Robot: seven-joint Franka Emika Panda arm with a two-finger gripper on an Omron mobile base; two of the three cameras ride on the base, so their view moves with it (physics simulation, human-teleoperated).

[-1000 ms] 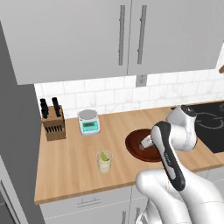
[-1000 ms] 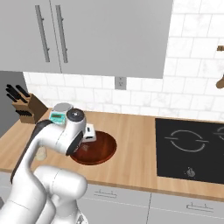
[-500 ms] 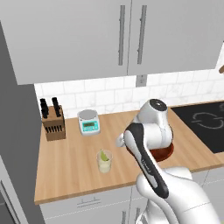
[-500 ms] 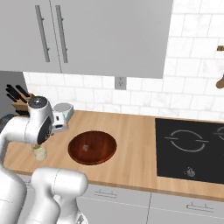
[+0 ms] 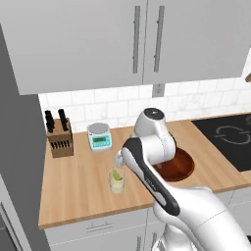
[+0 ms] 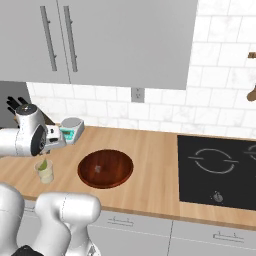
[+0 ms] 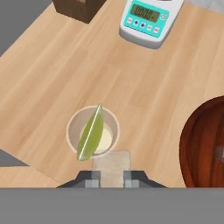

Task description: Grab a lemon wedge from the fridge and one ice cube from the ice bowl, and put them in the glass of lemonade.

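Note:
The glass of lemonade (image 7: 74, 131) stands on the wooden counter, with the yellow-green lemon wedge (image 7: 91, 132) leaning inside it. My gripper (image 7: 111, 178) hovers just above the glass's near rim, shut on the pale ice cube (image 7: 112, 166). From the left base the gripper (image 5: 119, 158) hangs over the glass (image 5: 116, 183) and the wedge (image 5: 116, 174). The dark wooden ice bowl (image 5: 175, 165) lies to the right of the glass. In the right base view the glass (image 6: 45, 172) sits left of the bowl (image 6: 106, 168), under my hand (image 6: 49, 145).
A white scale (image 5: 99, 137) with a teal display and a knife block (image 5: 59, 139) stand at the back of the counter. A black cooktop (image 6: 220, 170) lies to the right. Pale grey wall cabinets (image 5: 147, 39) hang overhead. A tall grey surface (image 5: 17, 147) borders the counter's left end.
The arm has swung left from over the ice bowl to above the glass of lemonade, with the ice cube between its fingers. Bowl and glass have stayed in place.

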